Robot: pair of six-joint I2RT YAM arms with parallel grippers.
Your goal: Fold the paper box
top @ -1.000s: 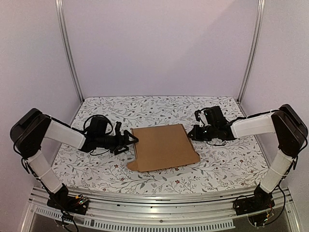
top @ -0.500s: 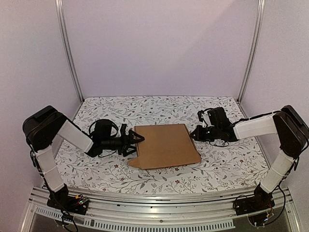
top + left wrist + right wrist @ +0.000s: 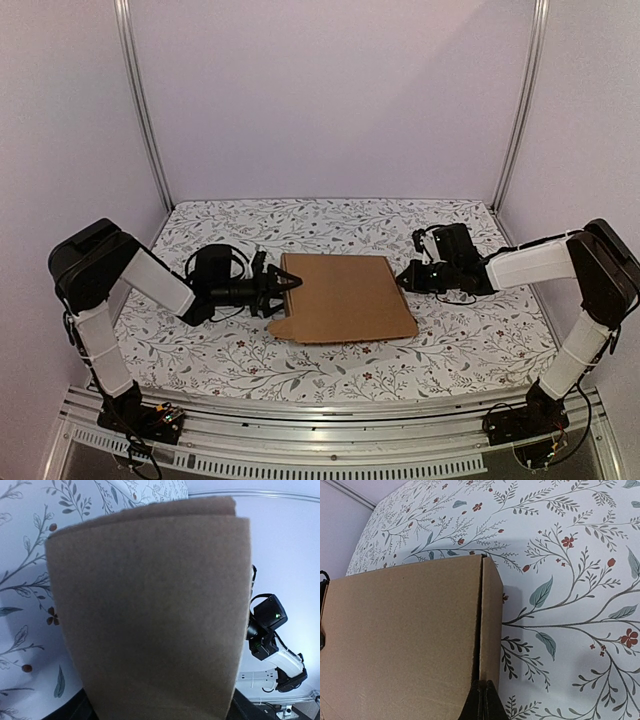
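Evidently mid-fold, my closed right gripper point(image 3: 404, 277) sits at the paper box point(image 3: 345, 297) while my left gripper point(image 3: 286, 290) straddles its left edge, grip unclear; next I must pinch and lift.

Paper box point(image 3: 345, 297) lies between left pincer point(image 3: 289, 288) and right pincer point(image 3: 403, 277).
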